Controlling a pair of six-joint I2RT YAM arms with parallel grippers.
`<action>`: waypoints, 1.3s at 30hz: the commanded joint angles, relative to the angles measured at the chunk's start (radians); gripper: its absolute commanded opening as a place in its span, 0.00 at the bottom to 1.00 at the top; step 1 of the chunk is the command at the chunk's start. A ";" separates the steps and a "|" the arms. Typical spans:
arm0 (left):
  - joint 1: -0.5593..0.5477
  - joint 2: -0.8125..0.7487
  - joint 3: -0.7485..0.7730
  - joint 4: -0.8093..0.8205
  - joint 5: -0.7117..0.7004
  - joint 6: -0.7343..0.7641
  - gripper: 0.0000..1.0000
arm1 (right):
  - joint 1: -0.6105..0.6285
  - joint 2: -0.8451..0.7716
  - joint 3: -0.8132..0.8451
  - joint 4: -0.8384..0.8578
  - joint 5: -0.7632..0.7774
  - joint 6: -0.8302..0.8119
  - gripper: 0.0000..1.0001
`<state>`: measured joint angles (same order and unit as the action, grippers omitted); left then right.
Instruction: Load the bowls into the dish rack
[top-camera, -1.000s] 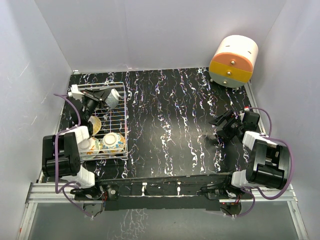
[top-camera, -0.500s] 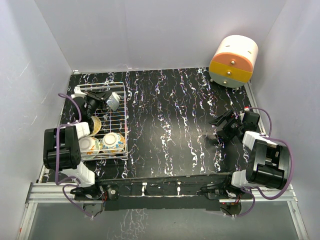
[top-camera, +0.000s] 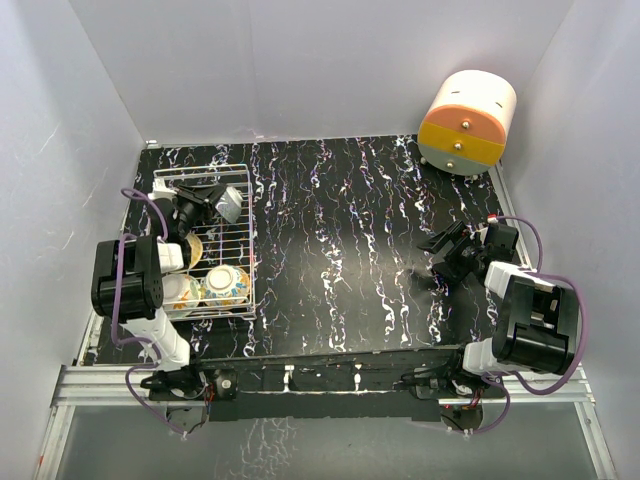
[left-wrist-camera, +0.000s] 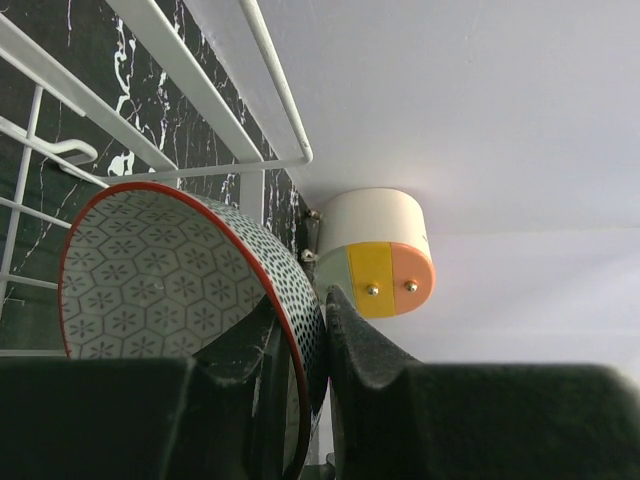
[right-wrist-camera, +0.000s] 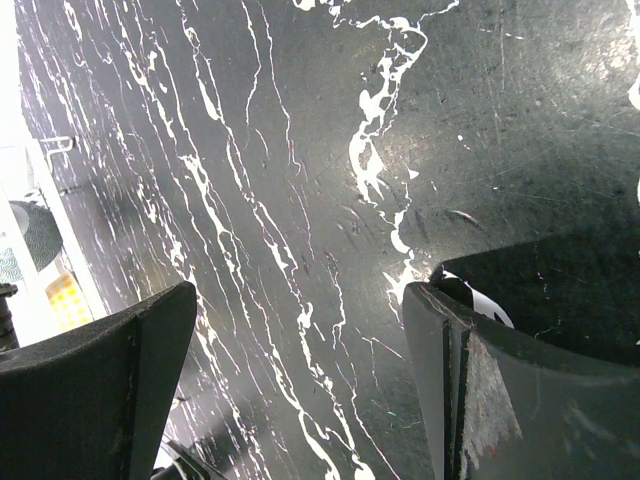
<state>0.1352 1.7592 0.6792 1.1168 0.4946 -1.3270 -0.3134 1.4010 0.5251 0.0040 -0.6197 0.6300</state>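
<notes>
Rack wires (left-wrist-camera: 198, 75) crowd left fingers (left-wrist-camera: 372, 372) pinching grey bowl (left-wrist-camera: 150, 270); right fingers (right-wrist-camera: 95, 395) spread; drum (left-wrist-camera: 385, 260) beyond.

A: What do yr arms look like?
B: You've got 2: left arm (top-camera: 127, 285) & right arm (top-camera: 535, 325). Each has chunky black motor blocks w/ white links btwn.
A: Cables?
B: A purple cable (top-camera: 152, 205) loops along each arm.
A: Fingers?
B: Yr left fingers (left-wrist-camera: 375, 350) are matte black w/ a rough texture. Right fingers (right-wrist-camera: 95, 370) are the same black, w/ a pale scuffed strip on one.
</notes>
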 joint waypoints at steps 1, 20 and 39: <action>-0.002 -0.050 -0.030 -0.133 0.009 0.079 0.00 | 0.002 0.009 0.003 0.053 0.002 -0.006 0.87; 0.007 -0.156 -0.119 -0.194 -0.034 0.110 0.00 | 0.002 -0.015 -0.013 0.049 0.002 -0.009 0.87; -0.034 0.105 -0.002 0.039 -0.068 -0.093 0.00 | 0.002 -0.007 -0.009 0.047 0.011 -0.011 0.87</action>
<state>0.1123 1.8622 0.7116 1.2392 0.4450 -1.4445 -0.3134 1.4067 0.5137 0.0189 -0.6209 0.6304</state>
